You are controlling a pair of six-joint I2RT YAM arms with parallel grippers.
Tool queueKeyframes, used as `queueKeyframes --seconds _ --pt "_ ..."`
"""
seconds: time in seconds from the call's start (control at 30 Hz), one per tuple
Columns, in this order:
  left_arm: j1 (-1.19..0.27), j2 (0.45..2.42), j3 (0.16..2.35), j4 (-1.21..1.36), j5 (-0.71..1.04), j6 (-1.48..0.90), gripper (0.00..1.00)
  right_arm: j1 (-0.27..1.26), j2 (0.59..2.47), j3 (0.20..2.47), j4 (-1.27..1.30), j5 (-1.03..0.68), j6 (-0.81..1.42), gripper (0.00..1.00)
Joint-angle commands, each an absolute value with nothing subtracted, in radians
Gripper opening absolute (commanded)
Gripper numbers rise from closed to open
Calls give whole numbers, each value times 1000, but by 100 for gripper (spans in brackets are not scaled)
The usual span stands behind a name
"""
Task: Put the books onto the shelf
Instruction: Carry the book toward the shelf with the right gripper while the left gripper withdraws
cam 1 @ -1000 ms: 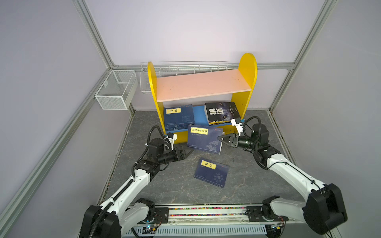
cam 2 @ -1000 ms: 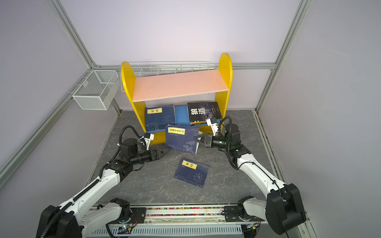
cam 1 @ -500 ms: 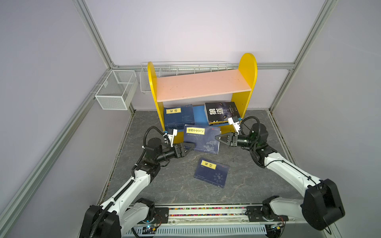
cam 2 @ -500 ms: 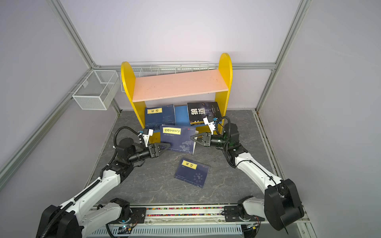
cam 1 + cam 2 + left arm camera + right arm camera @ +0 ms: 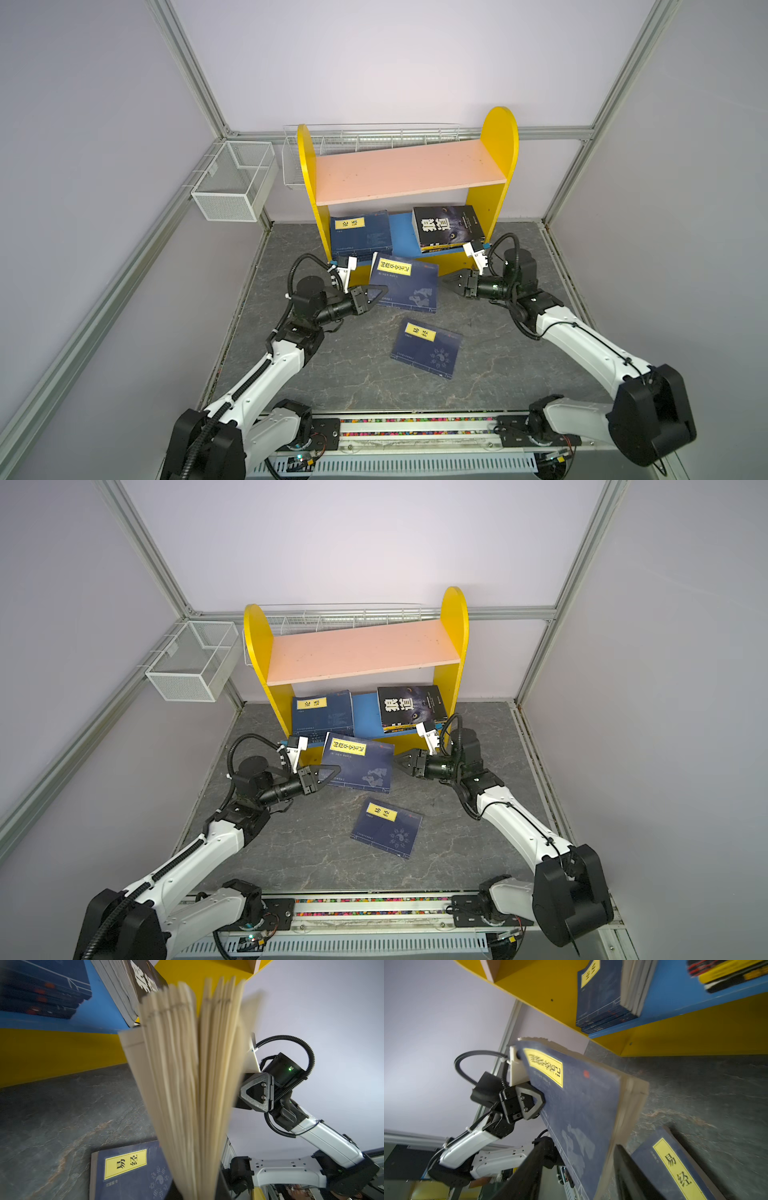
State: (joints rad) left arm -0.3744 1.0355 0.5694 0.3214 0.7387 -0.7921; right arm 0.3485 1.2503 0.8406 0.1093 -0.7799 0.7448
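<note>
Right wrist view shows the left hand shut tight on one edge of a navy-blue book with a yellow label. This book is up off the desk and tilted, just in front of the shelf. In the left wrist view its pages fan apart.

In both top views the right hand is just beside the book's right edge. Its two fingers stand apart and hold nothing. I cannot tell if they touch the book.

On the shelf, the blue lower board has a stack of navy-blue books lying flat on its left side. A black book with big white letters lies on its right side, and a yellow edge shows under it.

Another navy book lies flat on the desk, nearer than the held one and a little to the right, apart from both hands.
</note>
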Motion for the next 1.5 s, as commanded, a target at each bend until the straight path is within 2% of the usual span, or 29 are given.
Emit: queueKeyframes --seconds 0.0,0.23,0.43,0.7,0.83,1.1,1.2,1.3,1.33,1.47 --pt "-372 972 560 344 644 -786 0 343 1203 845 51 -689 696 66" --pt "-370 945 544 394 619 -808 0 432 1232 825 241 -762 764 66" --pt "-370 924 505 501 584 -861 0 485 1300 844 306 -734 797 64" --pt "-371 878 470 503 534 -870 0 497 1361 837 328 -677 807 59" --pt "-370 877 462 508 514 -870 0 520 1407 824 469 -729 871 50" --pt "-370 882 448 519 485 -867 0 521 1498 765 942 -778 1140 22" --pt "-370 884 440 505 466 -861 0 522 1508 764 998 -764 1164 13" --pt "-370 881 442 452 432 -849 0 523 1505 772 983 -758 1157 10" --pt "-370 875 443 424 407 -846 1 522 1503 775 973 -755 1152 10" --pt "-370 853 449 293 296 -812 28 523 1515 798 901 -732 1124 9"
